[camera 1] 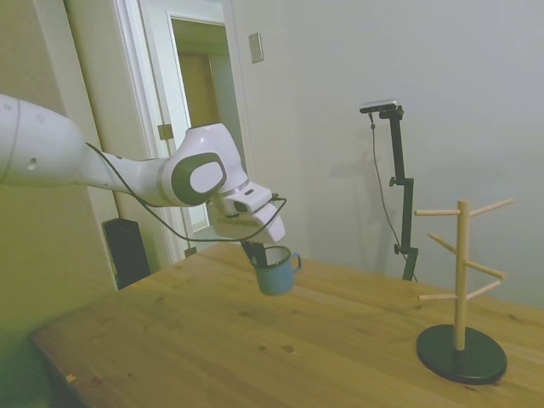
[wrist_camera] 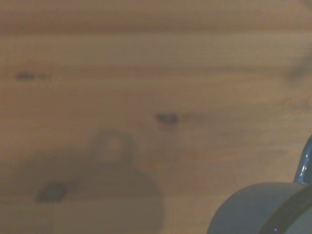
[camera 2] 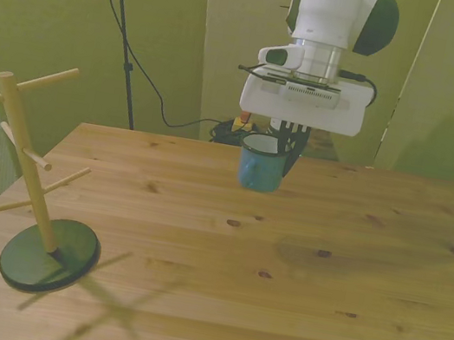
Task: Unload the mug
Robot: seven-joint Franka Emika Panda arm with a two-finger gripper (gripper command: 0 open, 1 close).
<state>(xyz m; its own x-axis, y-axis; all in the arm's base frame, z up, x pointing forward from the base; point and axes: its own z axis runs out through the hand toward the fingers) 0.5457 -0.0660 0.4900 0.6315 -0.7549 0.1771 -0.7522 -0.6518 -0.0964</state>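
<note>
Wooden table [camera 2: 350, 271] lay below; gripper [camera 1: 255, 248] was clamped on the mug's [camera 1: 276, 270] rim, holding it in the air, well apart from the rack [camera 1: 461, 289]. Setting it down seemed left.

The white arm [camera 1: 102, 170] reached across with its wrist bent down, jaws of the gripper [camera 1: 257, 252] clamped on the mug [camera 1: 275, 271], held aloft
</note>
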